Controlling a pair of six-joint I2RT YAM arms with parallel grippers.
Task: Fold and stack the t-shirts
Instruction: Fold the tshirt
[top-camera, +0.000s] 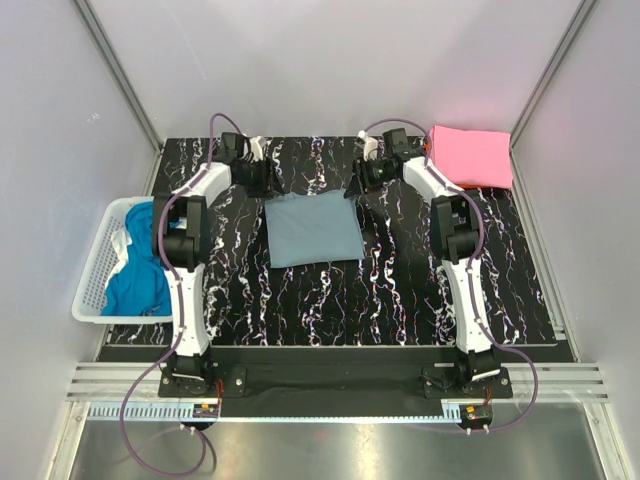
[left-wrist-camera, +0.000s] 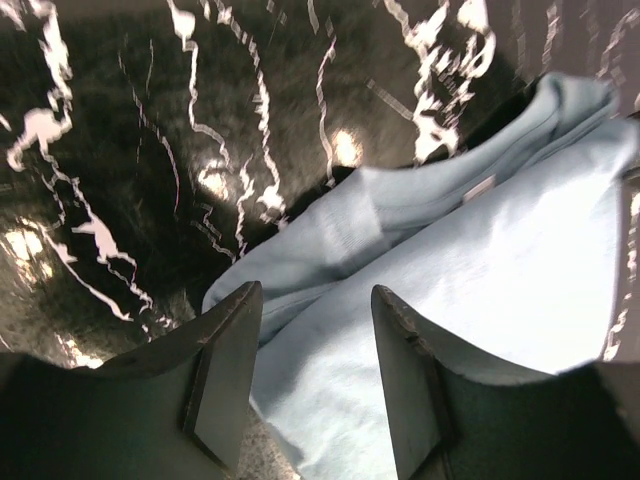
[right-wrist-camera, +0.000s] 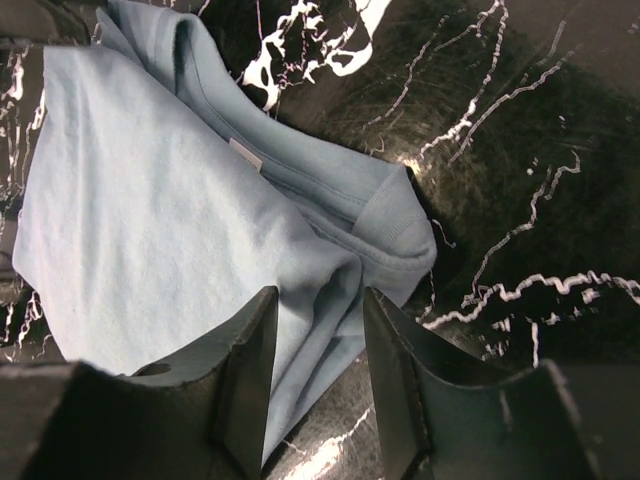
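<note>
A white mesh basket (top-camera: 92, 285) sits at the left edge of the black marbled counter (top-camera: 400, 300). It holds crumpled blue shirts (top-camera: 138, 280), unfolded and heaped against its right side.

The left tool (top-camera: 263, 180) hangs low over the far part of the counter, just beside the far left corner of the grey shirt (top-camera: 313, 228). In the left wrist view, the left tool (left-wrist-camera: 315, 300) has its two dark fingers (left-wrist-camera: 225, 370) set well apart. The pale cloth of the grey shirt (left-wrist-camera: 480, 290) lies under and between them, and neither finger pinches it.

The grey shirt lies near the middle of the counter, folded into a rough rectangle, slightly skewed, with its collar (right-wrist-camera: 290, 170) at the far edge.

The right tool (top-camera: 362, 180) mirrors the left one, low at the shirt's far right corner. Seen from its wrist, the right tool (right-wrist-camera: 320, 300) is parted about as wide. A soft ridge of the grey shirt (right-wrist-camera: 150, 230) runs into the gap, but the fingers (right-wrist-camera: 245, 380) are not closed on it.

A pink shirt (top-camera: 472, 156) rests flat in the far right corner of the counter, folded square, well apart from the grey one.
</note>
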